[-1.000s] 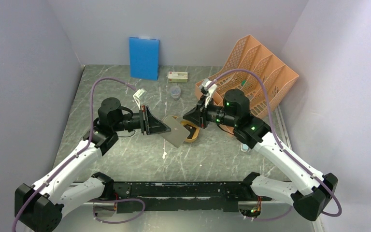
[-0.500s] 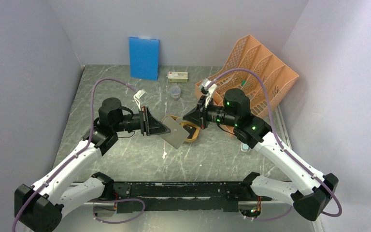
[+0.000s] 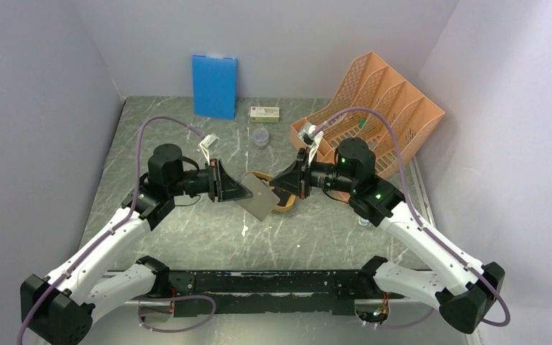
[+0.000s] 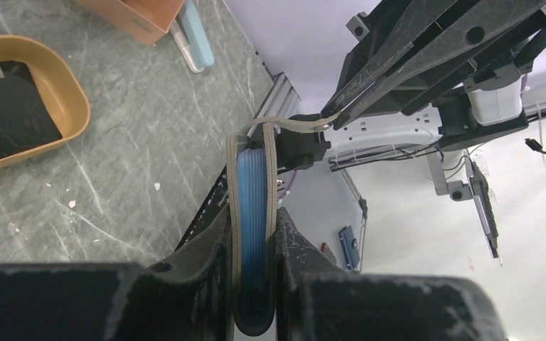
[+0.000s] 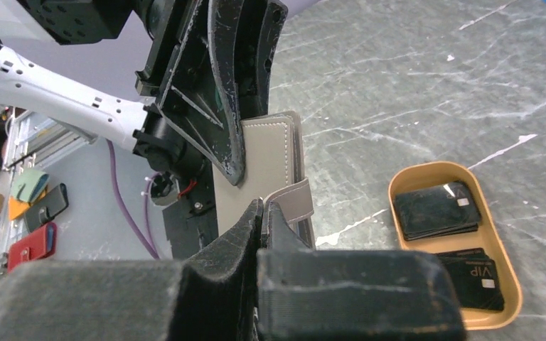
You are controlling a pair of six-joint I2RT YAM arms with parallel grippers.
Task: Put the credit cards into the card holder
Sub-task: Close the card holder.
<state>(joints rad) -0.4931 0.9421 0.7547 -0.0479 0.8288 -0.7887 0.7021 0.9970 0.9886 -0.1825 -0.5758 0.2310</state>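
Observation:
The grey card holder (image 3: pixel 261 197) hangs above the table, folded shut, its pale blue pockets (image 4: pixel 251 185) showing edge-on. My left gripper (image 3: pixel 243 191) is shut on its lower part, one finger on each cover (image 4: pixel 254 231). My right gripper (image 3: pixel 276 180) is shut on the holder's grey strap (image 5: pixel 293 199), just past the holder's cover (image 5: pixel 263 160). Dark credit cards (image 5: pixel 437 209) lie in two stacks in the mustard-yellow tray (image 5: pixel 503 245). One stack also shows in the left wrist view (image 4: pixel 11 106). The tray (image 3: pixel 288 205) lies under the grippers.
A blue board (image 3: pixel 214 86) leans on the back wall. An orange file rack (image 3: pixel 377 100) stands at the back right. A small box (image 3: pixel 264 113) and a clear cup (image 3: pixel 260 136) sit behind the tray. Pens lie by the rack (image 4: pixel 192 42).
My right arm's wrist has shifted slightly toward the front while its fingers stay at the strap. The left arm and the holder have barely moved.

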